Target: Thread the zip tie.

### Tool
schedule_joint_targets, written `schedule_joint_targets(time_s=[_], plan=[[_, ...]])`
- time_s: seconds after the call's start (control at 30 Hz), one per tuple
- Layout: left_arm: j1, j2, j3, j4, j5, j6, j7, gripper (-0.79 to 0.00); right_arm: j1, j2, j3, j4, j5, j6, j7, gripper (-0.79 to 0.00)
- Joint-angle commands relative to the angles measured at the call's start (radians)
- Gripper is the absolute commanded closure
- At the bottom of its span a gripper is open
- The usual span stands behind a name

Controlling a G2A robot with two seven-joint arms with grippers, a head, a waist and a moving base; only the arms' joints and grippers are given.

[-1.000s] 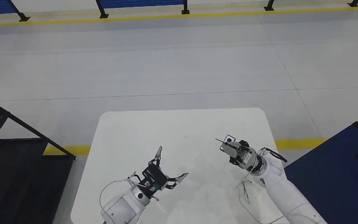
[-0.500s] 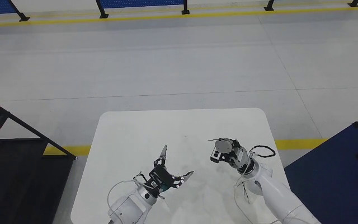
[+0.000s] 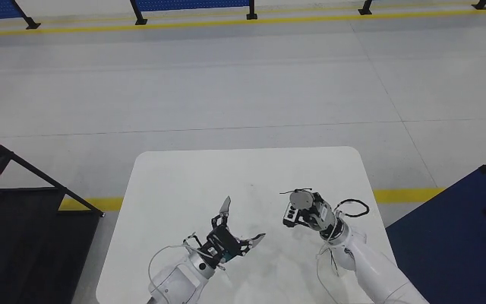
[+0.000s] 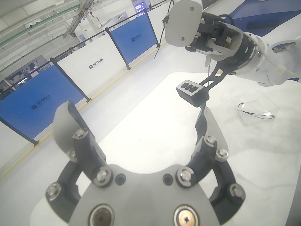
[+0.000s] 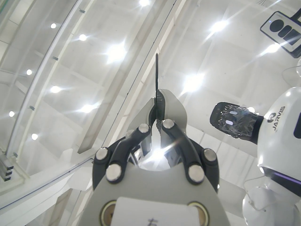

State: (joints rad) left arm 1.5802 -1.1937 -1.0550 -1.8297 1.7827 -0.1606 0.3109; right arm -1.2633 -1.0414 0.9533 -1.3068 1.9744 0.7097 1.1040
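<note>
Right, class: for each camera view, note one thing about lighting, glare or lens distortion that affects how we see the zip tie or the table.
Right wrist view: ceiling lights flare into stars, the lens bends the roof beams, and the zip tie is a dark silhouette in the right gripper. Left wrist view: the table glares white. Top view: even light on the table.

A white tabletop (image 3: 243, 171) with rounded corners stands on a pale grey floor (image 3: 228, 83) crossed by yellow lines (image 3: 228, 21). Blue barrier panels (image 4: 132, 39) on black posts fence the area. Bright ceiling lights (image 5: 115, 52) shine overhead in rows.
</note>
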Motion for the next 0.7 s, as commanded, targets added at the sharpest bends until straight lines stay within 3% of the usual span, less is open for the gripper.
schedule_joint_targets(time_s=[0.0,0.33,0.4,0.43,0.47,0.5,0.53,0.57,0.67], plan=[[-0.004,0.0,0.006,0.002,0.009,-0.002,-0.005,-0.785,-0.003,-0.004,0.003,0.003,0.027,0.02,-0.014,0.0],[-0.036,-0.006,0.041,0.001,0.05,0.0,-0.038,-0.785,-0.016,-0.023,0.012,0.01,0.066,0.082,-0.075,0.0],[-0.043,-0.008,0.047,0.004,0.05,0.0,-0.038,-0.548,-0.019,-0.027,0.012,0.011,0.067,0.089,-0.084,0.0],[-0.047,-0.009,0.05,0.006,0.051,0.0,-0.039,-0.505,-0.02,-0.029,0.011,0.013,0.066,0.093,-0.089,0.0],[-0.05,-0.01,0.053,0.007,0.051,0.001,-0.041,-0.413,-0.021,-0.031,0.011,0.013,0.067,0.098,-0.093,0.0],[-0.052,-0.011,0.057,0.008,0.049,-0.002,-0.041,-0.446,-0.021,-0.033,0.011,0.014,0.066,0.1,-0.098,0.0],[-0.055,-0.011,0.059,0.01,0.05,-0.006,-0.042,-0.714,-0.021,-0.035,0.012,0.014,0.065,0.101,-0.1,0.0],[-0.055,-0.011,0.059,0.01,0.05,-0.006,-0.042,-0.785,-0.021,-0.035,0.012,0.014,0.065,0.101,-0.1,0.0],[-0.055,-0.011,0.059,0.01,0.05,-0.006,-0.042,-0.785,-0.021,-0.035,0.012,0.014,0.065,0.101,-0.1,0.0]])
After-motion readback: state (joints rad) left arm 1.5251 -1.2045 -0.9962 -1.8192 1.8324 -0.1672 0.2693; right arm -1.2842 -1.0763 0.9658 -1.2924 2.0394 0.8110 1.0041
